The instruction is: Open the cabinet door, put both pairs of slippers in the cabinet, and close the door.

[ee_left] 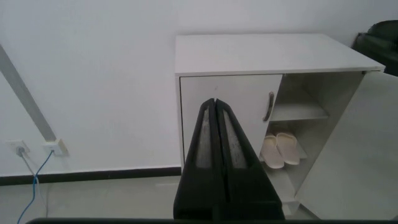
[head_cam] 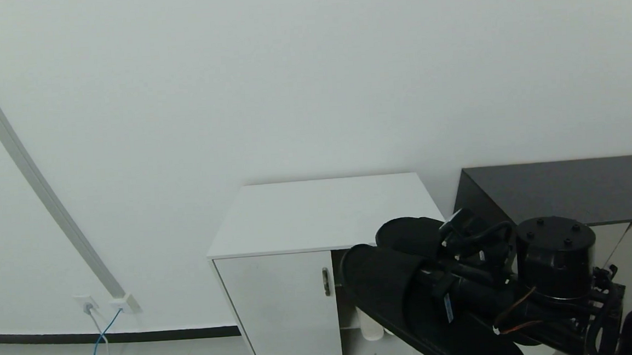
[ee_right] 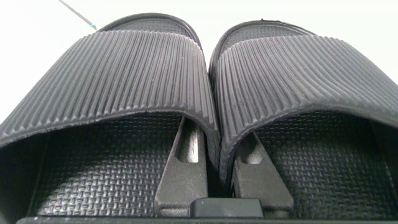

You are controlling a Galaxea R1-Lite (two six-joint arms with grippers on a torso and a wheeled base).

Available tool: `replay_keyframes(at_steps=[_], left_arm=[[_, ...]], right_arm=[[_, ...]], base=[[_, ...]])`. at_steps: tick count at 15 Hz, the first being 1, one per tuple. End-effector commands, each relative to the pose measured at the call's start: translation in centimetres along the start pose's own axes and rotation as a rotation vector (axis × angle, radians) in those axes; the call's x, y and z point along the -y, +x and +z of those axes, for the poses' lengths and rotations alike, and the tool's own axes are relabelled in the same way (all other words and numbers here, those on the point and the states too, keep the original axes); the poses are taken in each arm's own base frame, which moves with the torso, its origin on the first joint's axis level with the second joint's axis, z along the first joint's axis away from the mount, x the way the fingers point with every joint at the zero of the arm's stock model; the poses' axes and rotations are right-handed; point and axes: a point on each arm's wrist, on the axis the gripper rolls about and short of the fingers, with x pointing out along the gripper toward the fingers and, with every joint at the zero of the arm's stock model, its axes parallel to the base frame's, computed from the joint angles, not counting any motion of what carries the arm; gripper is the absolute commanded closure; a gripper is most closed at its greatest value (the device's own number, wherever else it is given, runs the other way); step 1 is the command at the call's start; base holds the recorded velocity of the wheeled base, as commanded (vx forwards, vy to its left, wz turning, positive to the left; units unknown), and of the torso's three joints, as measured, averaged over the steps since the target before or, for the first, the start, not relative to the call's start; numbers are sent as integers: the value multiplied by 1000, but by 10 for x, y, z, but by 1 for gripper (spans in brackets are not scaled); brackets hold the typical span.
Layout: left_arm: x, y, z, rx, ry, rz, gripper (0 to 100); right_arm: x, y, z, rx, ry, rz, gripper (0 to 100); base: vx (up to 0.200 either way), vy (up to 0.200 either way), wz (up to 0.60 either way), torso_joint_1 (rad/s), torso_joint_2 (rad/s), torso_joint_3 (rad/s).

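on your left a grey cable duct (head_cam: 30,173) slants down the white wall (head_cam: 309,62) to two sockets (head_cam: 86,303), and a blue cable (head_cam: 102,336) drops from them to the floor. a black skirting strip (head_cam: 166,335) lines the wall's foot. a dark-topped unit (head_cam: 569,189) stands at your far right.

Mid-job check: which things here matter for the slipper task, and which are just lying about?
Job: white cabinet; its open door; black slippers in the right hand; cream slippers on a shelf inside.
Lying about: wall sockets; blue cable; dark counter beside the cabinet.
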Motion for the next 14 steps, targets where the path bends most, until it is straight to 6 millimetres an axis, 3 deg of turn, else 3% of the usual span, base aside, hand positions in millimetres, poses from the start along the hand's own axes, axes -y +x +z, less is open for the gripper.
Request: replay_keyframes(at_steps=[1,11,14], left_arm=[[0,0,0,0,0,0,100],[0,0,0,0,0,0,100],[0,0,0,0,0,0,100]], right_arm=[[-1,1,-2,-5,-2,5,100],[-3,2,-5,-19,-6,11,100],[-3,1,-6,-22,-6,12,100]], base=[[0,0,0,0,0,0],[0,0,0,0,0,0],[0,0,0,-124,281,146]])
